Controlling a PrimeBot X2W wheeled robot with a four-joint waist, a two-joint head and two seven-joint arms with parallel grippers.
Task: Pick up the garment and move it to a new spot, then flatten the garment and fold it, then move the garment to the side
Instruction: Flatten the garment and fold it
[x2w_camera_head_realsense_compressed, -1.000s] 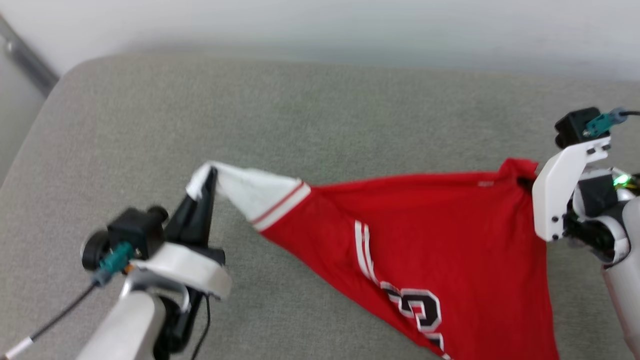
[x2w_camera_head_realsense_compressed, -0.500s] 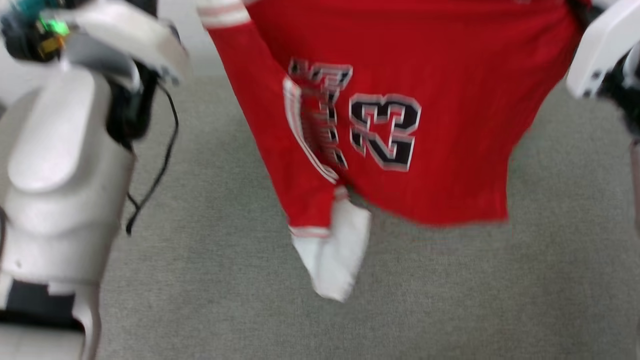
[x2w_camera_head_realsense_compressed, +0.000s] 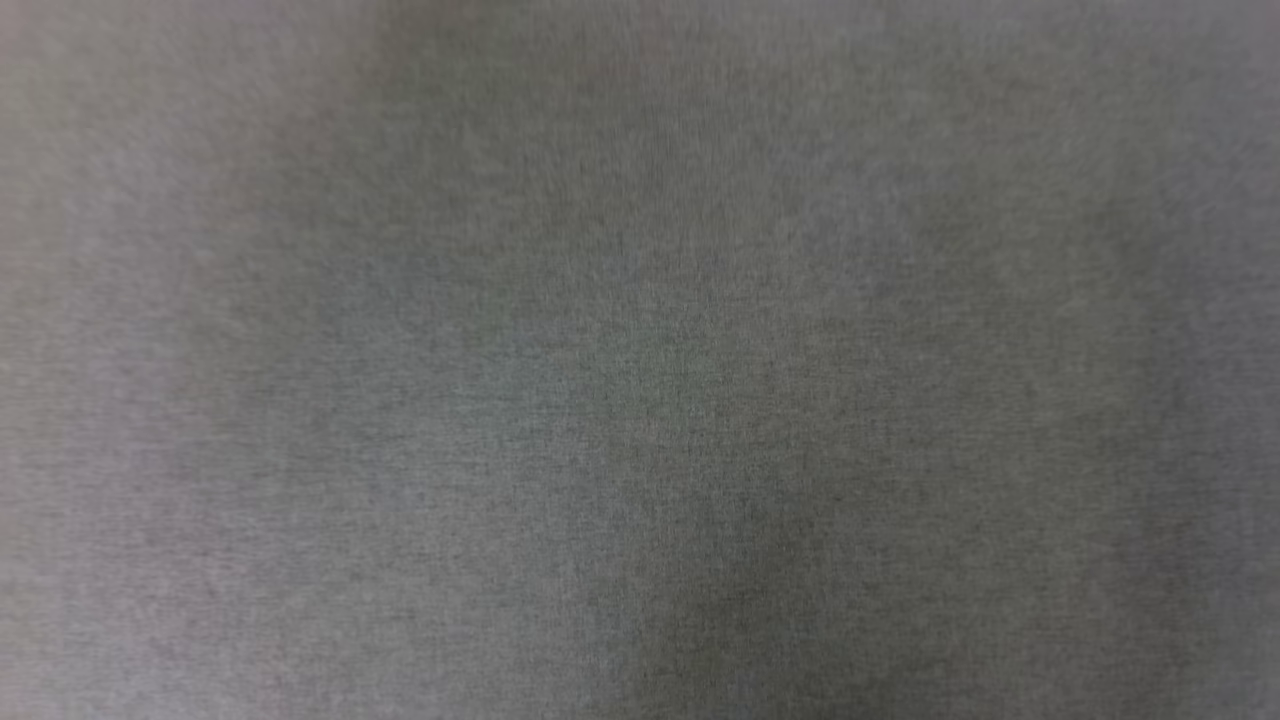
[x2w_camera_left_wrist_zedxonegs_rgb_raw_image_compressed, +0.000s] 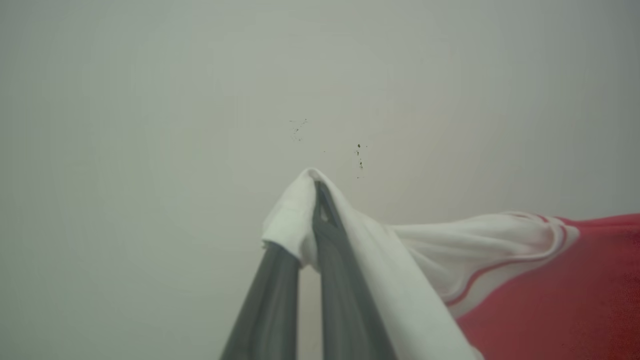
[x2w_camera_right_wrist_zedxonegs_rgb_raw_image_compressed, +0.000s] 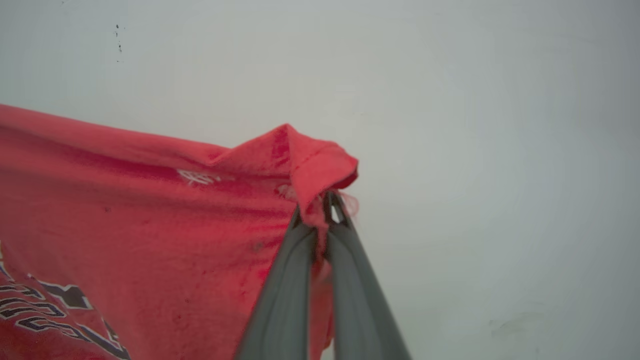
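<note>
Left gripper (x2w_camera_left_wrist_zedxonegs_rgb_raw_image_compressed: 317, 186): the two dark fingers (x2w_camera_left_wrist_zedxonegs_rgb_raw_image_compressed: 270, 300) meet at the tips, clamped on a bunched fold of the white sleeve (x2w_camera_left_wrist_zedxonegs_rgb_raw_image_compressed: 440, 250) of the shirt (x2w_camera_left_wrist_zedxonegs_rgb_raw_image_compressed: 560, 300) — the cloth wraps over both tips and drapes down the right side of the fingers in the left wrist view. From the pinch the sleeve runs off to the right, passes a thin red stripe (x2w_camera_left_wrist_zedxonegs_rgb_raw_image_compressed: 500, 272) at the seam, then becomes the red body at the right edge of that view. Behind it is a pale wall (x2w_camera_left_wrist_zedxonegs_rgb_raw_image_compressed: 150, 100) with a few small dark specks (x2w_camera_left_wrist_zedxonegs_rgb_raw_image_compressed: 359, 157) just above the fingertips. Right gripper (x2w_camera_right_wrist_zedxonegs_rgb_raw_image_compressed: 320, 212): fingers likewise drawn together, tips nipping a red corner of the shirt; a small flap (x2w_camera_right_wrist_zedxonegs_rgb_raw_image_compressed: 320, 165) folds over above the tips, and a few loose threads (x2w_camera_right_wrist_zedxonegs_rgb_raw_image_compressed: 351, 201) show just beside them. In the right wrist view the red cloth stretches away to the left from the pinch, its top edge fairly taut with a slight sag; a small white mark (x2w_camera_right_wrist_zedxonegs_rgb_raw_image_compressed: 197, 176) sits near that edge, and black-and-white lettering (x2w_camera_right_wrist_zedxonegs_rgb_raw_image_compressed: 55, 300) shows at the lower left, cut by the frame. Pale wall behind here too. The shirt hangs in the air, spread between the two grippers, one on the sleeve and the other on a red corner — which corner of the body, cannot tell. Head view: blurred grey woven surface (x2w_camera_head_realsense_compressed: 640, 360), evenly textured, darker toward the lower middle
</note>
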